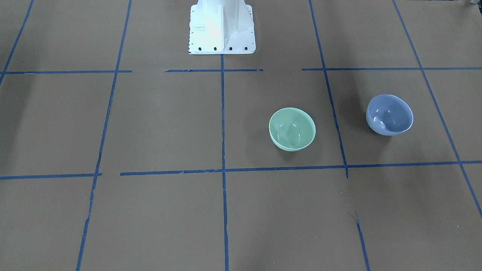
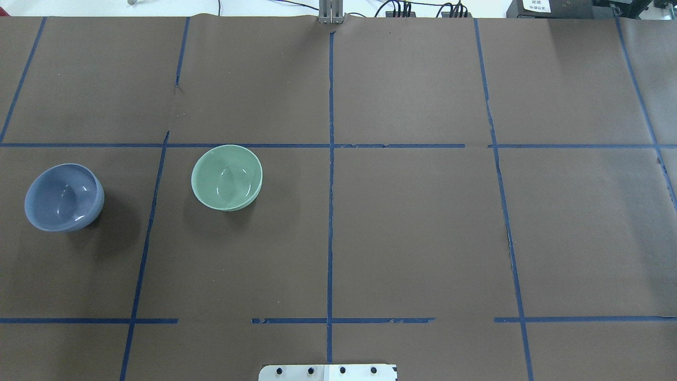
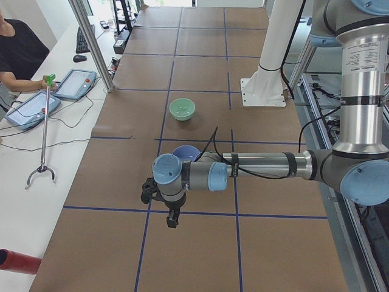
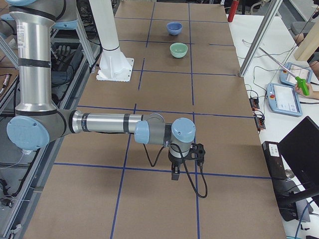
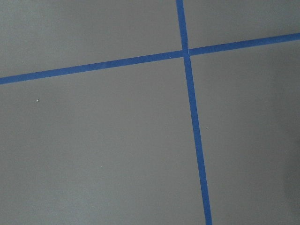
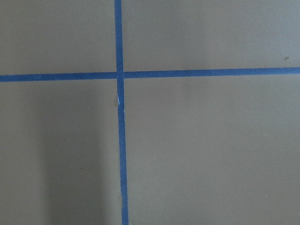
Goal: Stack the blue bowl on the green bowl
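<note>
The blue bowl [image 1: 389,114] stands upright and empty on the brown table, on my left side; it also shows in the overhead view [image 2: 64,197]. The green bowl [image 1: 292,129] stands upright and empty beside it, nearer the table's middle [image 2: 227,177], the two apart. My left gripper [image 3: 164,210] hangs high over the table, close to the blue bowl [image 3: 184,152], which the arm partly hides. My right gripper [image 4: 187,162] hangs far from both bowls. Both grippers show in the side views only, so I cannot tell whether they are open or shut. Both wrist views show only table and tape.
The white robot pedestal [image 1: 222,28] stands at the table's robot-side edge. Blue tape lines [image 2: 330,174] mark a grid on the table. A metal post [image 3: 91,45] stands at the operators' edge. A reach-grabber tool [image 3: 42,131] and tablets lie on the side bench.
</note>
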You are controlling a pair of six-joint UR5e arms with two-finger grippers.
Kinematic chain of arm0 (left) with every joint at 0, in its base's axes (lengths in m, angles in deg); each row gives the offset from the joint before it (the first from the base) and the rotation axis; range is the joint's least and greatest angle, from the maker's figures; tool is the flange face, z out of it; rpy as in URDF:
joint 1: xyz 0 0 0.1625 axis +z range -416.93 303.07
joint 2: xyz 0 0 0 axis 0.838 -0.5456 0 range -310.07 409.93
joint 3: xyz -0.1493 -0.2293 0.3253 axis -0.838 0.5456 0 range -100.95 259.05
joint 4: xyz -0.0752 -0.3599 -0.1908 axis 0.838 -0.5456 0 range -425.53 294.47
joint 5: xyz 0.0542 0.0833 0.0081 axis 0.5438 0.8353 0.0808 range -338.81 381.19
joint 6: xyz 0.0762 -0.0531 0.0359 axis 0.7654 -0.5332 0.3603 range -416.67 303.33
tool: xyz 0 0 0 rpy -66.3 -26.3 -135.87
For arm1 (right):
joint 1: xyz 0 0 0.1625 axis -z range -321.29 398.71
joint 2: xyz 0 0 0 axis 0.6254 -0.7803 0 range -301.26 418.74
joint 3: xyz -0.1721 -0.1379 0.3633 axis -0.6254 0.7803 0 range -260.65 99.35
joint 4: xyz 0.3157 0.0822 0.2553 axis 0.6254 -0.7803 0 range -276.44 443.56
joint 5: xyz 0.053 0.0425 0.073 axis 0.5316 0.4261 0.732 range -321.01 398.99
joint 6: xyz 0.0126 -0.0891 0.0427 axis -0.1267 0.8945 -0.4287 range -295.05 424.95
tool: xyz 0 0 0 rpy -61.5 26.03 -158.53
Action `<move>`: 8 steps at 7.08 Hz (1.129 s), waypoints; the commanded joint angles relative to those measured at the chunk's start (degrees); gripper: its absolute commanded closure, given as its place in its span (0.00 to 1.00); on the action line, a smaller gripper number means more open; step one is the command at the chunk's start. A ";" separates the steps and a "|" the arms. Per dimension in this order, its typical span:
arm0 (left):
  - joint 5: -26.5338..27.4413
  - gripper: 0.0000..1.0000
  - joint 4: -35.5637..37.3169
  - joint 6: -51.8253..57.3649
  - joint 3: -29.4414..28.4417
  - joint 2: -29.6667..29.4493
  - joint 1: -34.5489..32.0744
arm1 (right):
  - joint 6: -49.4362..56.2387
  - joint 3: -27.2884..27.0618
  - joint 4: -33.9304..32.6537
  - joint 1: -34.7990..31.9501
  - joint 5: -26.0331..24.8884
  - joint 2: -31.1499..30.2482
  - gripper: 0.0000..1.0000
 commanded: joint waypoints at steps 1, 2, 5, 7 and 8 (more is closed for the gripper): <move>0.01 0.00 -0.10 -0.17 -0.24 -0.43 -0.01 | 0.00 0.00 0.00 0.03 0.00 0.00 0.00; -0.25 0.00 -0.19 0.00 0.11 -0.79 -0.01 | 0.00 0.00 0.00 0.03 0.00 0.00 0.00; -0.52 0.00 -3.78 -0.44 1.42 -1.93 0.08 | 0.00 0.00 0.00 -0.06 0.00 0.00 0.00; -0.43 0.00 -9.64 -8.63 2.84 -2.19 0.52 | 0.00 0.00 0.00 0.03 0.00 0.00 0.00; -0.43 0.00 -12.99 -18.10 4.23 -2.19 4.61 | 0.00 0.00 0.00 0.03 0.00 0.00 0.00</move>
